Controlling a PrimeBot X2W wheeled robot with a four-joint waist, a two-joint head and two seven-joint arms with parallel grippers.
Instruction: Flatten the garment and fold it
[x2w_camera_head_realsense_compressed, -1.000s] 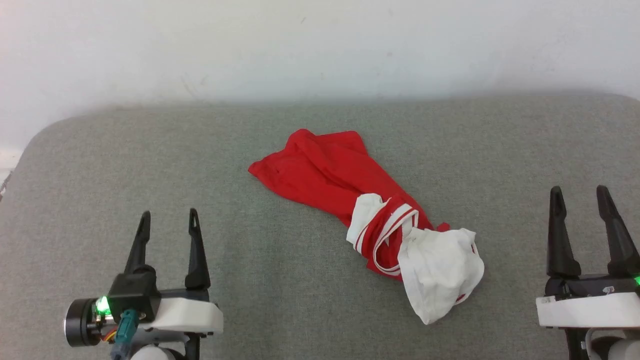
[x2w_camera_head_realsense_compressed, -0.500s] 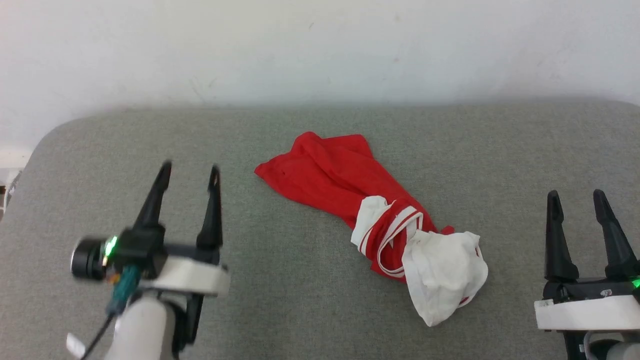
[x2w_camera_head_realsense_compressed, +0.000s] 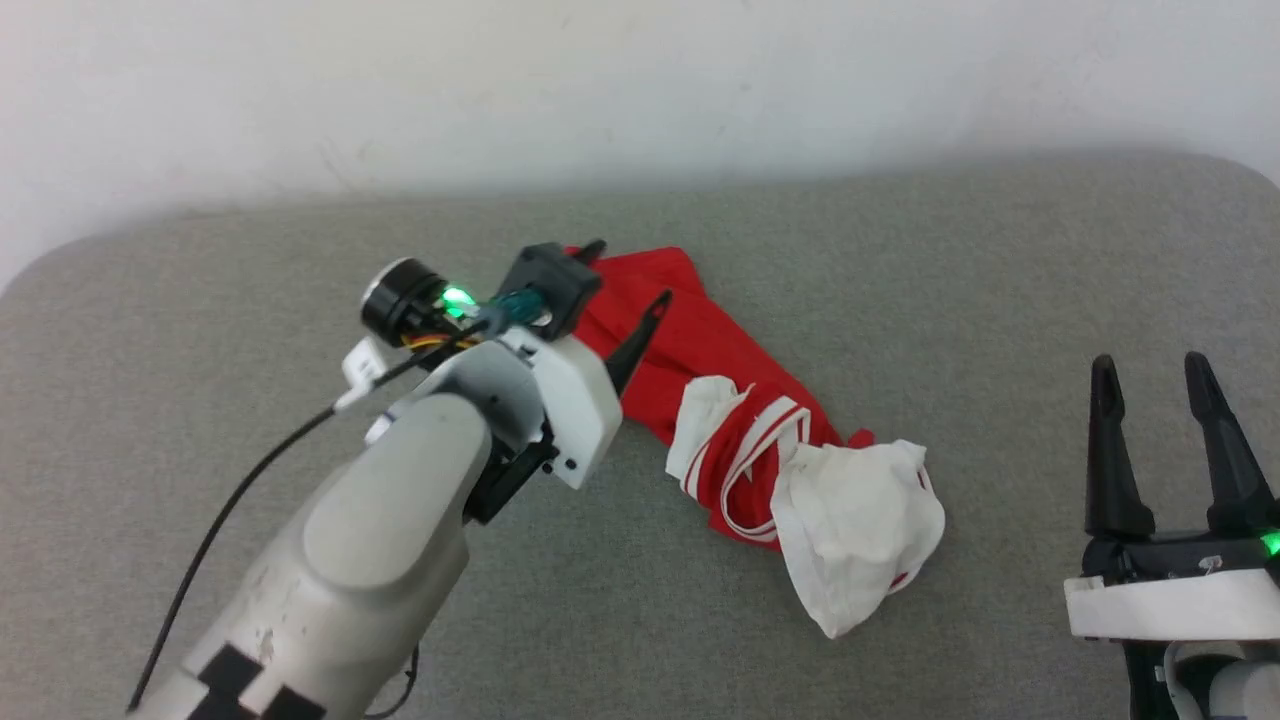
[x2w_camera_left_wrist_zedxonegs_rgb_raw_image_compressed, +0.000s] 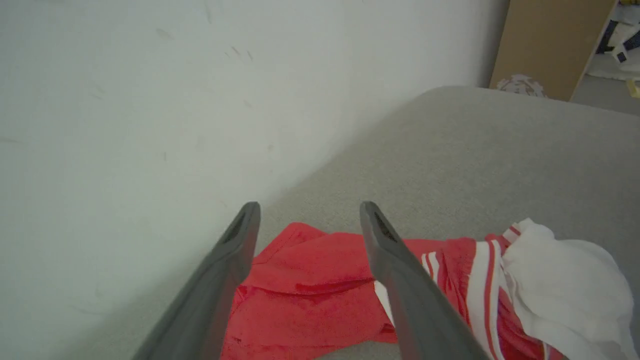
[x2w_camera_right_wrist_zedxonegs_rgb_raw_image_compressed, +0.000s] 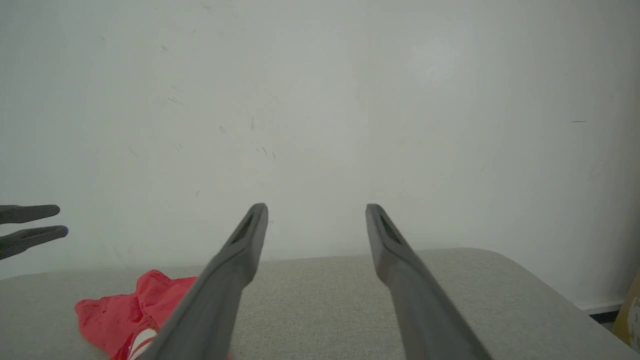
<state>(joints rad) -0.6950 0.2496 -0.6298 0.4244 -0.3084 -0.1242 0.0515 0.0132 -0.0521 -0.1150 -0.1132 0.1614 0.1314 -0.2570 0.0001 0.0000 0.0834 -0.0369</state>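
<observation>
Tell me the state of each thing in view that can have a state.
garment: crumpled and twisted on the grey cushion, not flattened, not folded.
left gripper: open, empty, above the garment's red end.
right gripper: open, empty, apart from the garment.

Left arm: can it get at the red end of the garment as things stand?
Probably yes. The left gripper is open over the red end of the garment, with nothing between its fingers and the cloth; the right gripper stands well off to the side.
</observation>
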